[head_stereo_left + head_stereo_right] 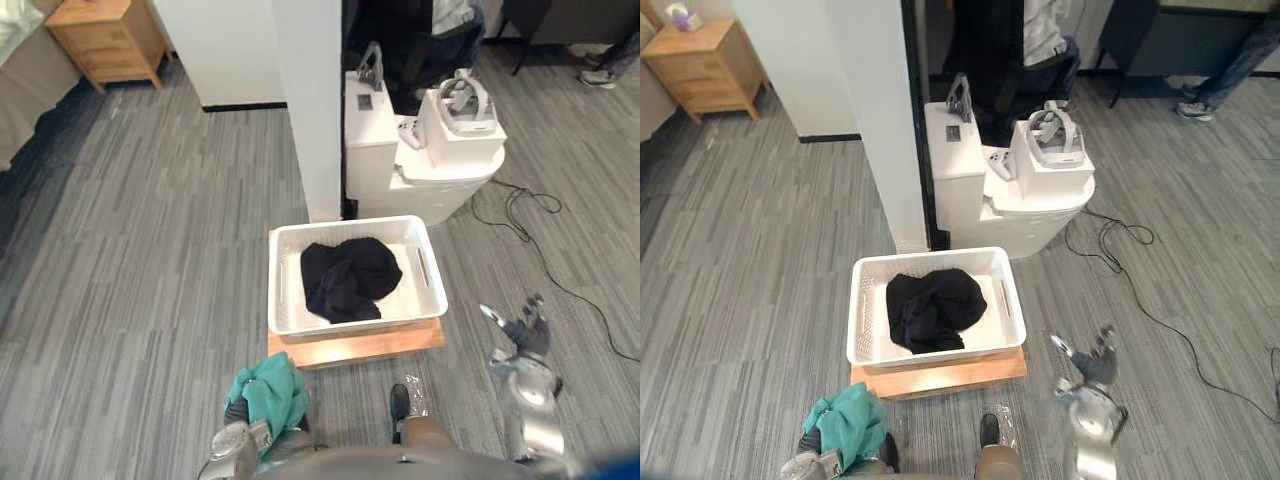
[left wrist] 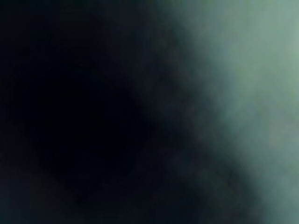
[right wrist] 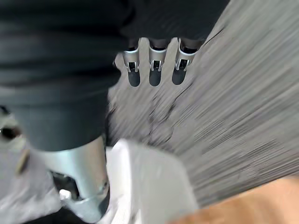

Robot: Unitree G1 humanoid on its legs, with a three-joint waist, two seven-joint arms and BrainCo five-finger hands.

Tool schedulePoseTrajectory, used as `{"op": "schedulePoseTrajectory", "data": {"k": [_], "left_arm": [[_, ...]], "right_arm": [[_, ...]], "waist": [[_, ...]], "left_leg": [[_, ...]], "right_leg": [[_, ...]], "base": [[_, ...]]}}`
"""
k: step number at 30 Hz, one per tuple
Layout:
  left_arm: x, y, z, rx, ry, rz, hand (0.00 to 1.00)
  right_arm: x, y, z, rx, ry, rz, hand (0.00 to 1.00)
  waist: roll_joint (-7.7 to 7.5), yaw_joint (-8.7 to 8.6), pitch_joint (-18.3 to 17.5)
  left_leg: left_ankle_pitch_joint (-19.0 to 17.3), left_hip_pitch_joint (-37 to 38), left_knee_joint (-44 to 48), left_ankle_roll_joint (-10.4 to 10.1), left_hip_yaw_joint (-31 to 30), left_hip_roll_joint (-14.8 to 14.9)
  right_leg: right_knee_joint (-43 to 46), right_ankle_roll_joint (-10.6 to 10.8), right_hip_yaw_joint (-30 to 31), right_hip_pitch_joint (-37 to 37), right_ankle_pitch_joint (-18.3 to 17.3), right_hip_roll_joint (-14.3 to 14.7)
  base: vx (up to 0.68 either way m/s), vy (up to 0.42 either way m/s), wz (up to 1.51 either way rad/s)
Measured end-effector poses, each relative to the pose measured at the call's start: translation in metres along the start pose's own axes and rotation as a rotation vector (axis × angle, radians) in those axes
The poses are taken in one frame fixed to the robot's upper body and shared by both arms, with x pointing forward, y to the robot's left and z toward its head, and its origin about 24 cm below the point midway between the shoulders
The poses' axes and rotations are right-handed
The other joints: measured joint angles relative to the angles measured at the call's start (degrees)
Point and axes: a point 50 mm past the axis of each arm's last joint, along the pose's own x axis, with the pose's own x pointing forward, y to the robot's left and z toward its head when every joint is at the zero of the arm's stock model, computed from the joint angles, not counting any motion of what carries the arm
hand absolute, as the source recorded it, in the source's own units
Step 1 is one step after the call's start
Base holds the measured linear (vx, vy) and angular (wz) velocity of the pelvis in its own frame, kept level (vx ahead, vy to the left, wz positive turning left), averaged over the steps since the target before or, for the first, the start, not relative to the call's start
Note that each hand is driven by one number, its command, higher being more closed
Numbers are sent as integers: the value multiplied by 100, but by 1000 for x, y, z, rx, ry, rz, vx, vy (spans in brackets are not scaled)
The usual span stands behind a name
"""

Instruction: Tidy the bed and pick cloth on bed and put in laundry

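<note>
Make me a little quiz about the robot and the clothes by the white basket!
1. True or false: the white basket is empty.
2. What colour is the cloth at the left hand? A) teal B) red C) yellow
3. Fill in: the basket stands on a wooden ____.
Key: 1 false, a black cloth lies in it; 2 A, the teal cloth; 3 board.

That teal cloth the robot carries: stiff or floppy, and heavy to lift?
Probably floppy: the teal cloth sits crumpled in soft folds over the left hand. Likely light, since it bunches into a small wad. It should drape and sag rather than roll or tip.
</note>
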Motion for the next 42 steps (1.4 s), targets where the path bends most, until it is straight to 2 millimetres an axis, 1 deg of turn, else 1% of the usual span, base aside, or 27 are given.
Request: {"op": "schedulePoseTrajectory", "data": {"k": [1, 2, 4, 6, 9, 11, 12, 15, 16, 19, 21, 23, 24, 26, 28, 31, 32, 33, 34, 35, 36, 37, 38, 39, 40, 41, 42], "left_arm": [[-1, -1, -2, -6, 6, 0, 100], [-2, -2, -6, -11, 18, -1, 100], [-3, -2, -11, -21, 37, 0, 100], [-2, 1, -17, -63, 69, 14, 100], [0, 4, -20, -73, 101, 27, 100], [1, 7, -20, -66, 106, 32, 100], [1, 8, -19, -66, 102, 22, 100], [2, 15, -19, -70, 107, 32, 100], [3, 20, -19, -88, 113, 52, 100], [2, 37, -21, -143, 114, 115, 100], [-1, 50, -24, -174, 121, 161, 100], [-3, 64, -28, -213, 129, 212, 100], [-4, 67, -28, -227, 128, 225, 100], [-4, 72, -27, -262, 123, 254, 100], [-5, 80, -23, -335, 98, 294, 100], [-3, 105, 4, -473, -9, 373, 100], [-3, 123, 21, -552, -68, 422, 100], [-3, 141, 47, -598, -151, 447, 100], [-5, 156, 66, -601, -211, 477, 100], [-9, 170, 93, -607, -292, 499, 100], [-14, 181, 123, -610, -384, 505, 100], [-25, 189, 166, -616, -533, 501, 100], [-32, 191, 188, -598, -613, 501, 100], [-42, 189, 215, -581, -723, 484, 100], [-51, 181, 239, -558, -820, 446, 100], [-56, 171, 253, -547, -875, 411, 100], [-64, 157, 270, -528, -949, 360, 100]], "right_arm": [[-2, -3, -10, -2, 44, -11, 0], [-5, -7, -31, -4, 133, -30, 0], [-14, -13, -57, -9, 247, -52, 0], [-26, -15, -93, -9, 427, -77, 0], [-41, -17, -125, -10, 615, -92, 0], [-46, -23, -133, -17, 667, -97, 0], [-50, -25, -138, -19, 693, -97, 0], [-56, -25, -145, -16, 736, -81, 0], [-58, -25, -147, -14, 750, -76, 0], [-61, -26, -151, -17, 771, -67, 0], [-59, -22, -149, -16, 771, -57, 0], [-54, -13, -145, -15, 756, -34, 0], [-53, -12, -144, -18, 750, -26, 0], [-49, -8, -141, -20, 740, -16, 0], [-44, -4, -137, -12, 719, -8, 0], [-41, -5, -134, -11, 698, -12, 0], [-40, -6, -133, -15, 691, -13, 0], [-39, -9, -132, -24, 681, -13, 0], [-38, -11, -131, -35, 672, -10, 0], [-37, -14, -130, -55, 664, -4, 0], [-37, -18, -130, -72, 659, -5, 0], [-36, -23, -128, -87, 646, -7, 0], [-34, -24, -127, -97, 636, -5, 0], [-31, -26, -125, -102, 625, -7, 0], [-31, -28, -125, -107, 624, -10, 0], [-33, -30, -126, -110, 629, -13, 0], [-35, -31, -128, -119, 637, -11, 0]], "waist": [[5, 1, -9], [26, -1, -37], [47, 5, -153], [55, 17, -248], [49, 33, -285], [13, 20, -288], [-28, 25, -281], [-126, 71, -299], [-178, 176, -273], [-276, 348, -245], [-338, 388, -221], [-404, 463, -175], [-426, 478, -158], [-416, 523, -142], [-369, 517, -96], [-324, 526, -67], [-325, 522, -65], [-327, 536, -60], [-302, 567, -42], [-316, 602, -49], [-336, 637, -62], [-352, 666, -70], [-355, 665, -73], [-348, 658, -69], [-330, 647, -67], [-319, 645, -69], [-308, 643, -71]], "left_leg": [[-1, 52, -8, -4, 23, 2], [-7, 130, -36, -11, 33, 1], [-5, 154, -105, -14, 48, -3], [-5, 182, -132, -17, 44, -9], [1, 172, -156, -21, -59, -39], [4, 113, -181, -17, -243, -73], [6, 50, -185, -24, -401, -100], [31, -125, -187, -1, -793, -165], [44, -152, -188, 19, -948, -207], [49, -143, -188, 63, -1236, -311], [23, -137, -184, 68, -1319, -355], [21, -141, -166, 67, -1366, -395], [21, -133, -165, 67, -1383, -417], [21, -132, -166, 67, -1387, -448], [21, -123, -177, 67, -1387, -452], [20, -110, -197, 70, -1366, -419], [22, -102, -198, 73, -1341, -393], [16, -75, -198, 80, -1279, -355], [8, -35, -199, 83, -1226, -327], [1, 3, -199, 80, -1189, -302], [0, 26, -199, 78, -1177, -283], [-16, 50, -199, 52, -1156, -263], [-21, 58, -199, 45, -1139, -262], [-28, 59, -199, 40, -1097, -264], [-38, 57, -199, 47, -1087, -272], [-59, 54, -199, 75, -1089, -278], [-73, 54, -199, 77, -1089, -284]], "right_leg": [[-10, 1, 15, 37, 3, 5], [-40, 1, 19, 121, 2, 10], [-67, 1, 18, 123, 2, 15], [-91, 2, 12, 135, 1, 14], [-134, 15, -85, 213, -9, -21], [-165, 34, -254, 239, -45, -62], [-184, 71, -415, 283, -133, -93], [-167, 104, -816, 352, -250, -162], [-133, 140, -975, 443, -304, -209], [-19, 153, -1252, 594, -423, -307], [-17, 145, -1323, 648, -465, -342], [-20, 123, -1399, 689, -481, -376], [-20, 121, -1432, 732, -482, -395], [-17, 120, -1440, 748, -482, -425], [6, 118, -1438, 749, -482, -431], [37, 88, -1422, 743, -500, -411], [51, 78, -1399, 733, -507, -389], [91, 61, -1337, 712, -517, -357], [122, 48, -1275, 706, -525, -335], [143, 34, -1234, 709, -535, -314], [155, 25, -1208, 713, -542, -296], [177, -34, -1185, 712, -578, -279], [178, -40, -1160, 706, -583, -277], [176, -42, -1116, 692, -584, -280], [172, -41, -1102, 688, -583, -286], [168, -40, -1104, 687, -584, -290], [154, -38, -1103, 687, -586, -292]], "base": [[9, -7, -11], [10, -2, -6], [0, 0, 0], [0, 0, 0], [16, 4, 15], [-21, -5, 46], [-5, -11, 70], [39, -1, 73], [111, 19, 67], [122, 28, 59], [127, 25, 27], [92, 15, 19], [56, 14, 22], [24, 16, 12], [-17, -2, 0], [-64, -19, -3], [-84, -32, -13], [-102, -38, -21], [-83, -32, -25], [-61, -26, -21], [-67, -35, -15], [-64, -31, -11], [-75, -23, -17], [-62, -1, -17], [-54, 2, -13], [-19, 7, -5], [31, 9, -1]]}}
